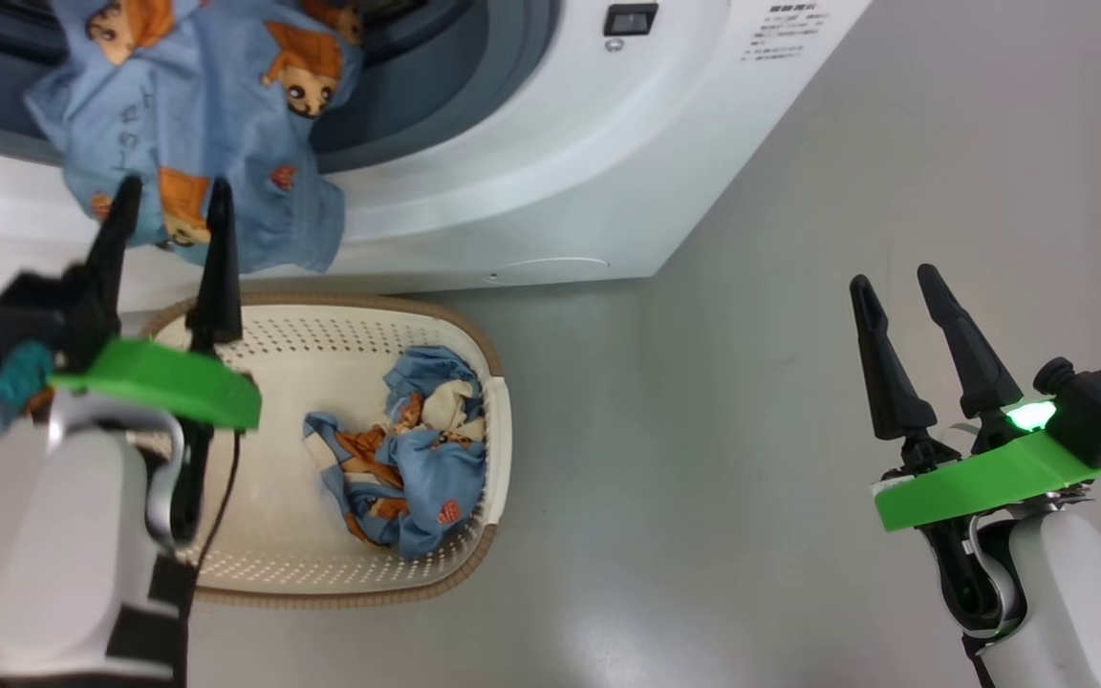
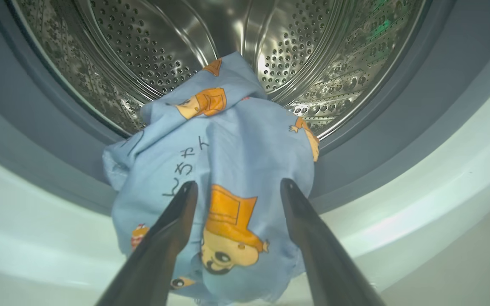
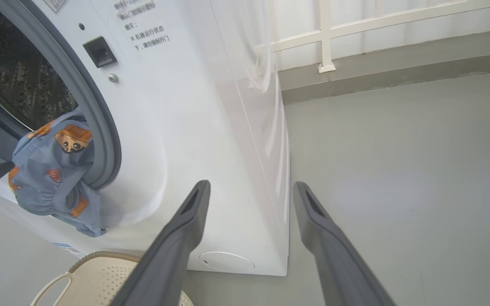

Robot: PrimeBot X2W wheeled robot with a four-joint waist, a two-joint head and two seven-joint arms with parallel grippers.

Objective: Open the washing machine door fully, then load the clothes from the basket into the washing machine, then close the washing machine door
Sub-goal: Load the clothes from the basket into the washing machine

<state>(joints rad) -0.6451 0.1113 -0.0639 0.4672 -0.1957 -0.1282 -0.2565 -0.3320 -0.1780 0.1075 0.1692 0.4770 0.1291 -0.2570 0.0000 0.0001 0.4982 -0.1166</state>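
The machine (image 1: 550,210) stands open; one garment (image 1: 206,124) lies half in its steel drum (image 2: 151,46), half hanging out over the grey gasket (image 2: 398,127) and white front. The basket (image 1: 501,430), on the floor (image 1: 751,430) just before the machine, holds a crumpled heap of clothes (image 1: 407,459) at its right end: light blue, orange-brown cartoon figures, some white lining. My left gripper (image 1: 174,186), fingers apart, faces the hanging garment, gripping nothing; my right gripper (image 1: 893,277), also apart, hangs over the floor.

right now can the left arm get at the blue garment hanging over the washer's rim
Probably yes. The left gripper is open and pointed straight at the garment, which drapes over the lip of the washing machine opening, with nothing between them. Whether it touches the fabric isn't clear.
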